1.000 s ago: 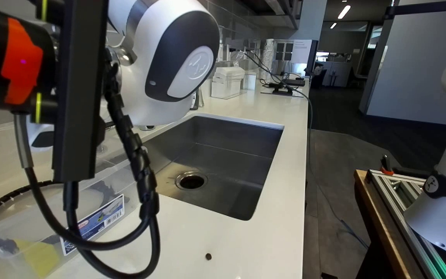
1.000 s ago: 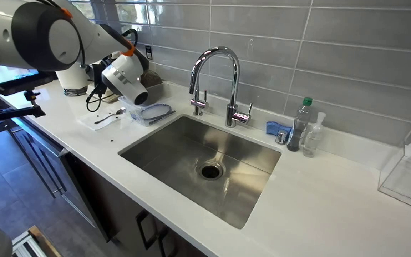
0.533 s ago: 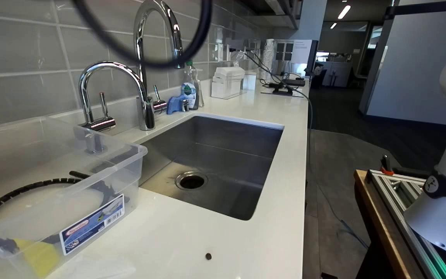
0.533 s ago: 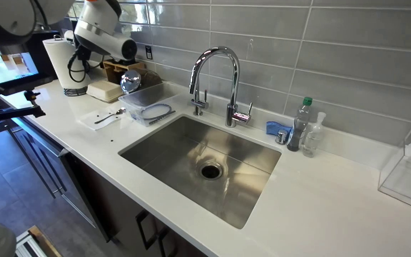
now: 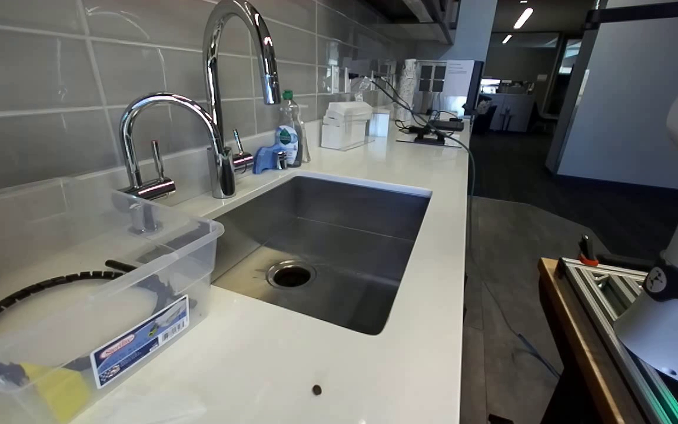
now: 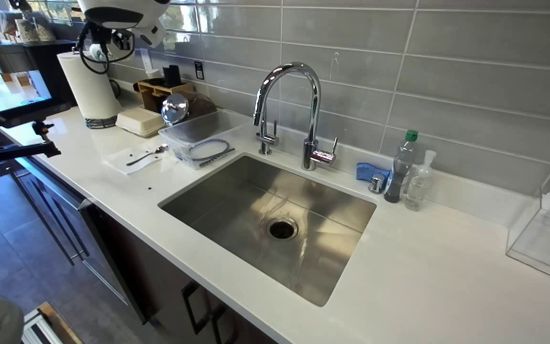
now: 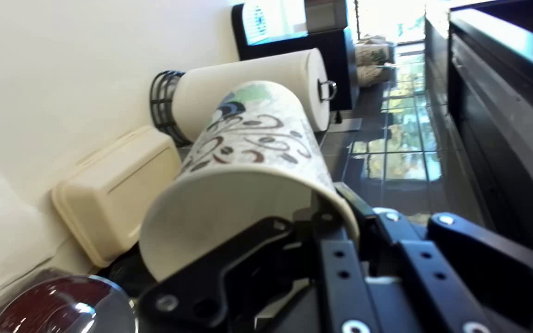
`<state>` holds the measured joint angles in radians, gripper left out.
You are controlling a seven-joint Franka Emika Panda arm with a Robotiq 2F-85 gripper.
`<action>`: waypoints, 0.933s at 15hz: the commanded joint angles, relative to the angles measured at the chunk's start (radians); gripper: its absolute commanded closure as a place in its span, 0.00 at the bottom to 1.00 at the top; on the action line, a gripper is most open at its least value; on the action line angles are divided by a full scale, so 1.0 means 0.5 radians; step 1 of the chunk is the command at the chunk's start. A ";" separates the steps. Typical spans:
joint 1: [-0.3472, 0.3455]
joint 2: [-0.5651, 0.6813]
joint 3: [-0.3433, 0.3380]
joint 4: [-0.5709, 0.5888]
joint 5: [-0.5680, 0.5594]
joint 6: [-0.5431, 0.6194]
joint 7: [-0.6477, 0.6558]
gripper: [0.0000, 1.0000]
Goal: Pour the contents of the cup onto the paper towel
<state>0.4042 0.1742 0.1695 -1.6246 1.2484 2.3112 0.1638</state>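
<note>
My gripper (image 7: 337, 201) is shut on the rim of the cup (image 7: 266, 136), a pale paper cup with dark swirls printed on it. One finger is inside the cup's wall, the other outside. The mouth faces the wrist camera; the visible inner wall is bare, and its lower part is covered by my gripper. In an exterior view my arm's wrist (image 6: 122, 14) is high at the upper left, where I cannot make out the cup. A white paper towel sheet (image 6: 121, 165) lies on the counter with a spoon (image 6: 146, 156) and several dark bits on it.
A clear bin (image 5: 139, 347) holding a coiled black tube stands beside the sink (image 6: 275, 200). Faucets (image 6: 314, 95) rise behind the sink. Near the arm are a towel roll (image 6: 86, 86), a beige box (image 6: 139, 122) and a round lid (image 6: 174, 109). A dark bit (image 5: 316, 390) lies on the counter.
My arm has risen and moved back toward the towel roll, leaving the view of the bin and faucets. The beige box and lid are uncovered. The sheet and spoon have not moved.
</note>
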 commanded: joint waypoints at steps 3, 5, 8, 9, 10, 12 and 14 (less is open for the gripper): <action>0.215 0.011 -0.392 0.253 -0.879 -0.255 0.729 0.98; 0.251 0.069 -0.458 0.436 -1.198 -0.393 0.982 0.98; 0.070 0.117 -0.265 0.632 -1.666 -0.601 1.298 0.98; 0.058 0.124 -0.244 0.666 -1.797 -0.664 1.377 0.98; 0.041 0.118 -0.216 0.669 -1.927 -0.711 1.458 0.98; 0.012 0.074 -0.180 0.602 -2.158 -0.773 1.589 0.98; 0.089 -0.008 -0.293 0.496 -2.308 -0.852 1.697 0.98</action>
<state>0.4344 0.2053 0.0488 -1.3359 0.2067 1.9487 0.9206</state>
